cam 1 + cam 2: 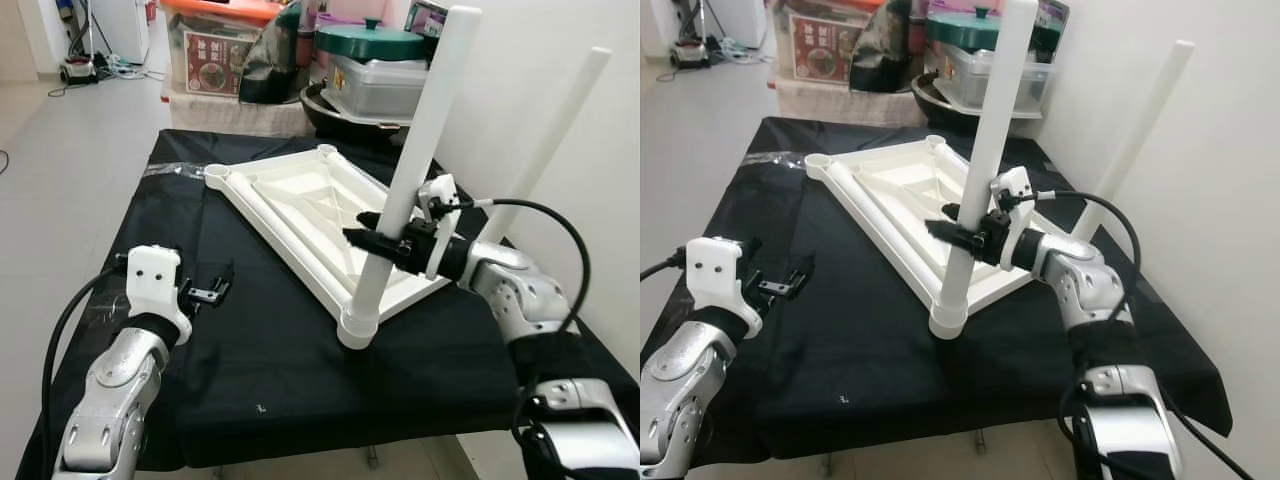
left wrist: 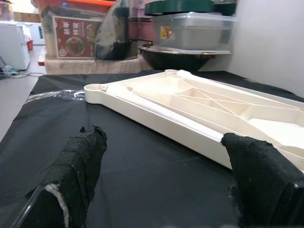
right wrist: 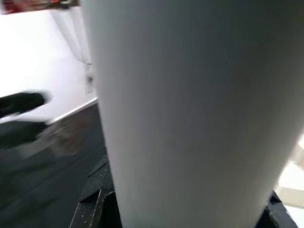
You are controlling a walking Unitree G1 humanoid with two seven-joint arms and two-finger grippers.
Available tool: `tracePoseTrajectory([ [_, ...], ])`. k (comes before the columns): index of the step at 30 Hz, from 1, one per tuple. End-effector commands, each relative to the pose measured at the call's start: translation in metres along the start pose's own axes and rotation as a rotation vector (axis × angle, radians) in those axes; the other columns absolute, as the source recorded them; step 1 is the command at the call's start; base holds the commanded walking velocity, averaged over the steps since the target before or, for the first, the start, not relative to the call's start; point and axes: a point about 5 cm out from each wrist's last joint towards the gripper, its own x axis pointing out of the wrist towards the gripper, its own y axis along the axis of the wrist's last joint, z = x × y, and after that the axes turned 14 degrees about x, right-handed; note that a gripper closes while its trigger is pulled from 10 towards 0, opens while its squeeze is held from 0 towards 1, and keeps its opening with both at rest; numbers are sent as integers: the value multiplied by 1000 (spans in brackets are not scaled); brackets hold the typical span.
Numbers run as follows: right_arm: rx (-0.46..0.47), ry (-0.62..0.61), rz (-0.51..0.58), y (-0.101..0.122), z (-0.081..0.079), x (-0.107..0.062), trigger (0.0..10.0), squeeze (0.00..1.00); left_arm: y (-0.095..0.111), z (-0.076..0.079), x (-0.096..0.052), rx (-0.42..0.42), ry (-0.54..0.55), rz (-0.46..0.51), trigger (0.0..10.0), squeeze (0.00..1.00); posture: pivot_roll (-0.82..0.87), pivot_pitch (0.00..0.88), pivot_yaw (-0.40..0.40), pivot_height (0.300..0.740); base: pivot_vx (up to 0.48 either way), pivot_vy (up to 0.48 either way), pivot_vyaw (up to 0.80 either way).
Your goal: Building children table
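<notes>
Head-on: right gripper point(image 1: 385, 243) clamped on white leg point(image 1: 410, 178) standing in the near corner socket of the upturned tabletop point(image 1: 300, 205). Left gripper point(image 1: 212, 291) hovers spread over bare black cloth point(image 1: 250, 360). Left wrist: fingers point(image 2: 76, 166) apart, tabletop edge just ahead. Right wrist: leg close up.

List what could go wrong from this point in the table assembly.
1. The right gripper clamps the near leg, which stands tilted in its corner socket; it may bind or lever out.
2. The tabletop lies unheld on the black cloth, with the left gripper open and apart from it, so it could slide.
</notes>
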Motion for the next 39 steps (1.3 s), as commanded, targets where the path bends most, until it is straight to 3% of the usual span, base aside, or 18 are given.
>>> tracePoseTrajectory([
  [1,19,-252,-26,-10,23,-7,0,0,-2,2,-1,10,-11,-5,10000,0,128,0,-169,740,0,0,0],
  [3,113,-695,57,-24,37,-17,0,0,-2,3,-1,7,-14,-4,10000,0,113,0,-162,740,0,0,0],
  [6,179,-892,160,-41,22,-27,0,0,-2,5,1,5,-20,-3,10000,0,110,0,-152,740,0,0,0],
  [7,179,-892,160,-41,22,-27,0,0,-2,5,1,5,-20,-3,10000,0,110,0,-152,740,0,0,0],
  [9,203,-820,152,-58,-18,-14,0,0,-1,6,2,2,-27,0,10000,0,112,0,-142,740,0,0,0],
  [13,203,-725,106,-66,-45,0,0,0,1,7,4,1,-31,4,10000,0,115,0,-138,740,0,0,0],
  [14,192,-671,78,-66,-51,7,10000,0,2,6,5,1,-33,8,10000,0,115,0,-138,740,0,0,0],
  [16,190,-602,56,-61,-52,14,10000,0,3,6,6,2,-34,12,10000,0,112,0,-136,740,0,0,0],
  [17,192,-557,82,-53,-49,14,10000,376,3,6,7,3,-34,13,10000,0,112,0,-136,740,0,0,0],
  [19,196,-565,101,-50,-49,13,10000,376,3,5,7,3,-33,14,10000,0,113,0,-142,740,0,0,0],
  [20,187,-520,113,-44,-49,12,10000,1000,3,6,6,1,-32,15,10000,0,113,0,-142,740,0,0,0],
  [21,181,-486,119,-39,-50,11,10000,1000,3,6,6,-1,-31,15,10000,0,113,0,-142,740,0,0,0],
  [22,177,-464,119,-37,-51,10,10000,722,3,6,6,-2,-30,15,10000,0,113,0,-142,740,0,0,0],
  [23,175,-380,132,-30,-55,8,10000,0,3,7,6,-3,-30,15,10000,0,109,0,-142,740,0,0,0],
  [26,178,-140,127,-18,-65,2,10000,0,2,8,5,-6,-31,13,10000,0,107,0,-141,740,0,0,0],
  [28,113,11,109,-15,-67,-6,10000,0,2,8,5,-7,-32,13,10000,0,105,0,-141,740,0,0,0],
  [29,-15,180,16,-19,-67,-17,10000,0,2,8,6,-4,-37,14,10000,0,112,0,-146,740,0,0,0],
  [39,-5,503,-133,-34,-79,-13,10000,0,4,10,8,-6,-50,25,10000,0,128,0,-157,740,0,0,0],
])
